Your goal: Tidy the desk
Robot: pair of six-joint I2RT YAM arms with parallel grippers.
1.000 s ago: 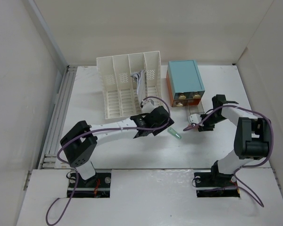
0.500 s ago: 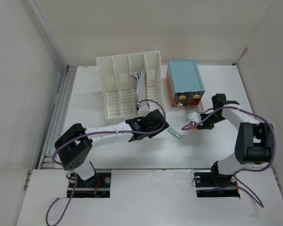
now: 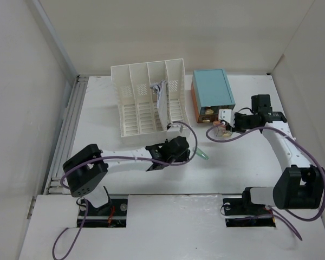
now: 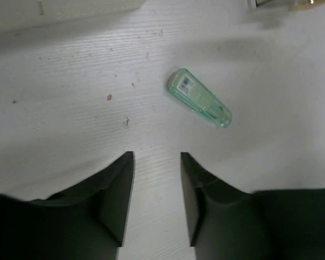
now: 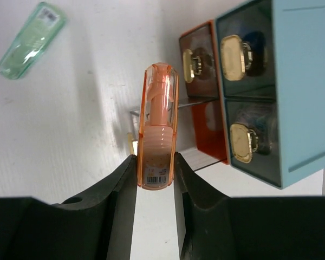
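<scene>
An orange tape dispenser [image 5: 157, 124] is gripped in the right claw [image 5: 154, 165] and held above the counter [image 3: 244, 162], just in front of the teal-topped drawer box [image 5: 298, 81]. What may be a pulled-out orange drawer [image 5: 208, 127] is seen behind it, though this is unclear. Stowing is judged to be the step in hand; alignment over the drawer and a gentle release would be called for next. The left claw [image 4: 156, 173] is narrowly parted and empty, aimed at a green dispenser [image 4: 199, 99] lying nearby on the counter.
</scene>
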